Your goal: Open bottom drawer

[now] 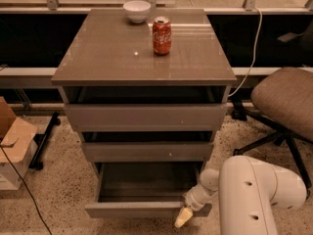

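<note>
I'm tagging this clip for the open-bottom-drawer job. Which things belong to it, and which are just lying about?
Job: bottom drawer, pulled out; gripper at its front right corner.
Lying about: cola can and white bowl on the cabinet top; office chair; cardboard box.

Office-type workspace, evidence showing: upholstered swivel chair (286, 99) standing at 3 o'clock; glossy drawer cabinet (144, 58) sitting centre on speckled terrazzo floor (58, 195); white cable (252, 48) trailing down at 1 o'clock; cardboard box (14, 141) lying at 9 o'clock; gripper (183, 218) hovering at 5 o'clock, beside the bottom drawer (132, 210) front.
</note>
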{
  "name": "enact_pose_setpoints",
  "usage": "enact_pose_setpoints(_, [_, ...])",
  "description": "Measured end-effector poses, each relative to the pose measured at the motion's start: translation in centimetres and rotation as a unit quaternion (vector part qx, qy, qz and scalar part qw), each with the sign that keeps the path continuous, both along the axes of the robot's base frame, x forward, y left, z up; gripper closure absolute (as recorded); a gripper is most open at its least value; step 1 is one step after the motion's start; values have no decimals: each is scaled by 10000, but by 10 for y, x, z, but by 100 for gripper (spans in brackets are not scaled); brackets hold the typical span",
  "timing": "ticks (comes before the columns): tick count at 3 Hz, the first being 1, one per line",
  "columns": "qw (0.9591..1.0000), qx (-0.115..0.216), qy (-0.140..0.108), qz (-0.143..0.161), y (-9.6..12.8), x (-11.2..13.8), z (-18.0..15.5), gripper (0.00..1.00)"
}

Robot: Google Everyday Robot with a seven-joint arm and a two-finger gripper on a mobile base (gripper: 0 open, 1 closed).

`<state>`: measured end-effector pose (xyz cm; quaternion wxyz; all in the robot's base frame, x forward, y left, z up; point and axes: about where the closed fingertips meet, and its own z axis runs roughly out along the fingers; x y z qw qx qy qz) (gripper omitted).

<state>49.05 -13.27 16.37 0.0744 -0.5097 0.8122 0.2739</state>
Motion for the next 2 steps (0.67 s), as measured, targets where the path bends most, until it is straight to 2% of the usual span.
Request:
enact_pose_setpoints(1, [9998, -8, 162, 150, 5, -23, 5, 50])
enact_pose_setpoints(2, [9988, -4, 386, 290, 9, -50, 8, 73])
